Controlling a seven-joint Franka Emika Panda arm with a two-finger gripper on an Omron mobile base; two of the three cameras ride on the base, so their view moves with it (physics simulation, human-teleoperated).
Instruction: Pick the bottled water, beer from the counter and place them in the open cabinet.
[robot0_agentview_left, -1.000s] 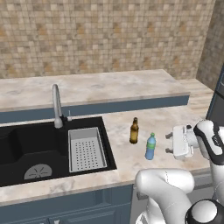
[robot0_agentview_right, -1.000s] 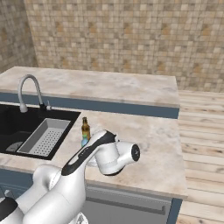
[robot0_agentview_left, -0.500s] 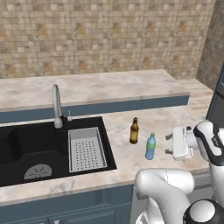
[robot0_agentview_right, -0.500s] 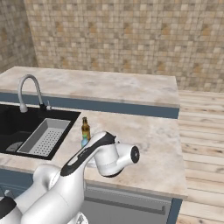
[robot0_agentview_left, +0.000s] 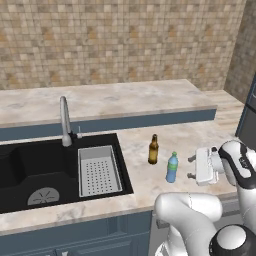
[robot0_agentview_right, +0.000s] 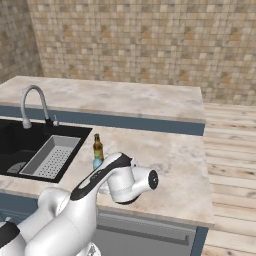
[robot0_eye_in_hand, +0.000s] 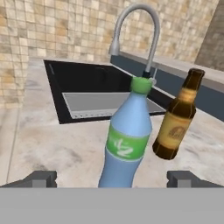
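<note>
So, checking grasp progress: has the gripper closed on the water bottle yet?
No, the gripper is wide open, its fingertips standing clear on either side of the water bottle.

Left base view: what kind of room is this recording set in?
A kitchen, rendered rather than real. A marbled stone counter holds an inset black sink with a curved faucet, and a tiled wall rises behind it.

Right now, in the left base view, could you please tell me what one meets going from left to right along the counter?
Faucet → strainer tray in the sink → beer → bottled water → open gripper.
</note>
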